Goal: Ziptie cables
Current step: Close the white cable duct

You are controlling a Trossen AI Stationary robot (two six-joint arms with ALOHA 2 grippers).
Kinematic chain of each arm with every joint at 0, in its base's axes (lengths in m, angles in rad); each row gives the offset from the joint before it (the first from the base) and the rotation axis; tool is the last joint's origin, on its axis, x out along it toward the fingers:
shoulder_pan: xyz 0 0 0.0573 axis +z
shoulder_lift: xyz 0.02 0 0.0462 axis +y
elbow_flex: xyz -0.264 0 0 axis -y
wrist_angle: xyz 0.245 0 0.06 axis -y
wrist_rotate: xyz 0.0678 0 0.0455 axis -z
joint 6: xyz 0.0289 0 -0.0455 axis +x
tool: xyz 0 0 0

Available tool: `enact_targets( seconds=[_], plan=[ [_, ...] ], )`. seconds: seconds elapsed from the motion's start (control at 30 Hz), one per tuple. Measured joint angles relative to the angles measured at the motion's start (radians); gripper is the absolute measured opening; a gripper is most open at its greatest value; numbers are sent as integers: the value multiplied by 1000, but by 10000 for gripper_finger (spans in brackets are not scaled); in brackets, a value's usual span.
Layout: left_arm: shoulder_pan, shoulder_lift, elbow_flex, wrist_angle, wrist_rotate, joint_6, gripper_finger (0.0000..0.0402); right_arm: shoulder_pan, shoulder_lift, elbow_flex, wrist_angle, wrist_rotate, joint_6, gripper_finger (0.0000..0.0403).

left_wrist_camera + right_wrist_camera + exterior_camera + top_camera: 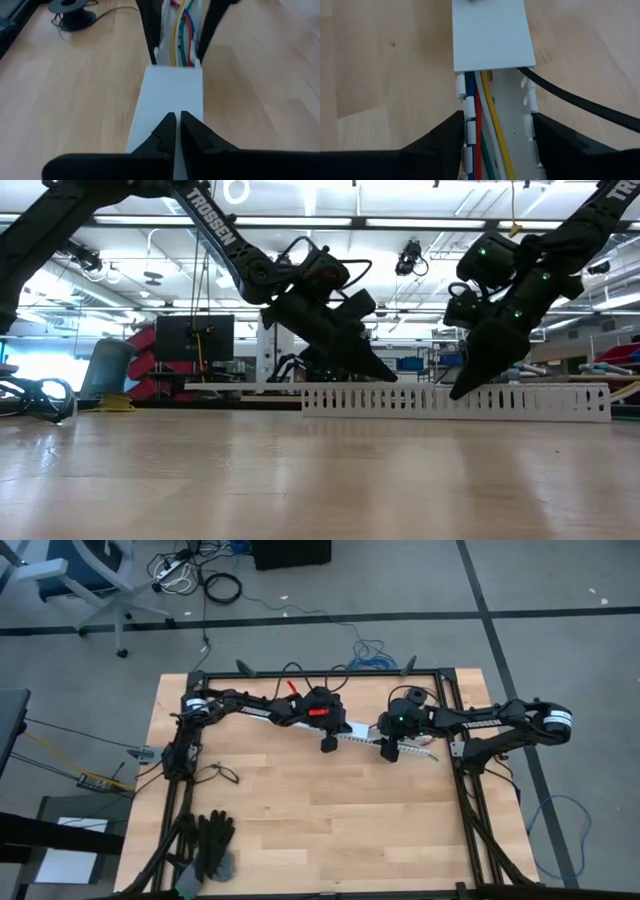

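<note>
A long white slotted channel [400, 743] lies flat on the table's far half. Thin red, blue, green, yellow and white cables [482, 115] run along inside it. A plain white cover [172, 90] caps the channel's left part, and the cables [182, 30] show beyond the cover's end. My left gripper [177, 120] is shut over the cover. My right gripper [497, 145] straddles the uncovered stretch just right of the cover's edge [492, 67]. A black cord [580, 102] comes out from under the cover and leaves over the channel's wall. My left gripper rests its shut fingertips [167, 125] on the cover's flat top [172, 102], slanting down from the table's left and along the channel. My right gripper holds the channel across its width, one finger [445, 142] against each slotted side wall [466, 131], slanting down from the right. The channel stays flat on the table.
A small black spool with wire [225, 773] lies on the table's far right part, and black gloves [212, 845] lie at the near left corner. Black frame rails [470, 810] run along the table's left, right and far edges. Bare wood lies near of the channel.
</note>
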State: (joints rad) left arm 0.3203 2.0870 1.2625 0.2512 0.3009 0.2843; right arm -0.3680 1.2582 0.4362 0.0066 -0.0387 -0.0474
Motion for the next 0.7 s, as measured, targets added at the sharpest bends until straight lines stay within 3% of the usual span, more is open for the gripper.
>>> enact_targets(
  seconds=[0.33, 0.7],
  plan=[
    [-22, 94, 158, -66, 22, 1, 0, 1, 1, -1, 13, -10, -1, 208],
    [-20, 93, 167, -114, 30, -4, 0, 2, -22, -1, 19, -36, 3, 237]
  ],
)
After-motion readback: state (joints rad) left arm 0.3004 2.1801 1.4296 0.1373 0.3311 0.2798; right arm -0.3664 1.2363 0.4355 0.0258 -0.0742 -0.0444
